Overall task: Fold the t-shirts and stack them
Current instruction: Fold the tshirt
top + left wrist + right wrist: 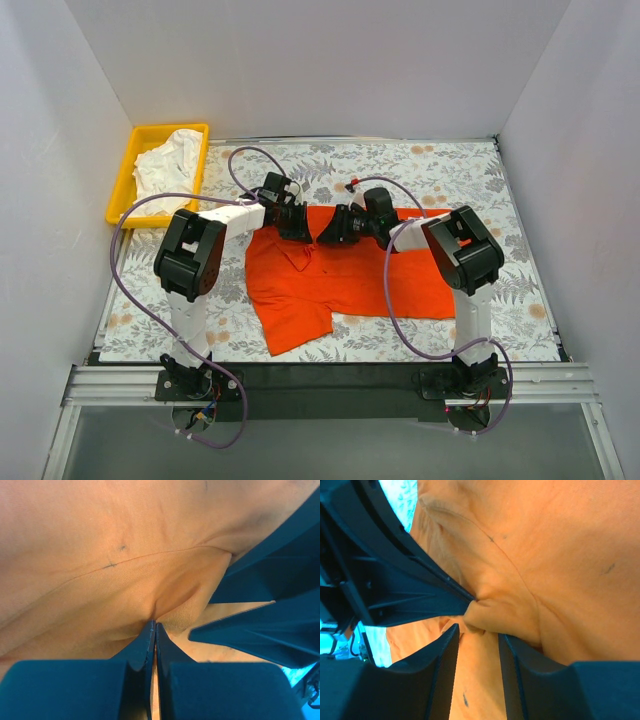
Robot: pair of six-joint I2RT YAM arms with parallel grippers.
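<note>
L pincer (154, 625): clamped shut on a pinch of the orange-red t-shirt (125, 540) — cloth puckered right into the tips, so I read it as a real grip.
R pincer (477, 632): jaws apart w/ a clear gap, straddling a bunched fold just beside the L tips; not pinching it as far as I saw.
Why so close: I judged both were going for the same bunch of cloth, to lift it and fold it back toward the arm bases.
Orange-red shirt: lay spread mid-table (470, 170), far edge beyond both pincers, one part trailing toward the near left.
White t-shirt (170, 165): crumpled in the yellow tray (125, 185) at the far left corner, well apart — prob. waiting its turn.
Hidden: on the top cam the wrists covered the grip spot. Wrist cams were too tight to say which seam or hem it was. The R fingers did touch cloth.
</note>
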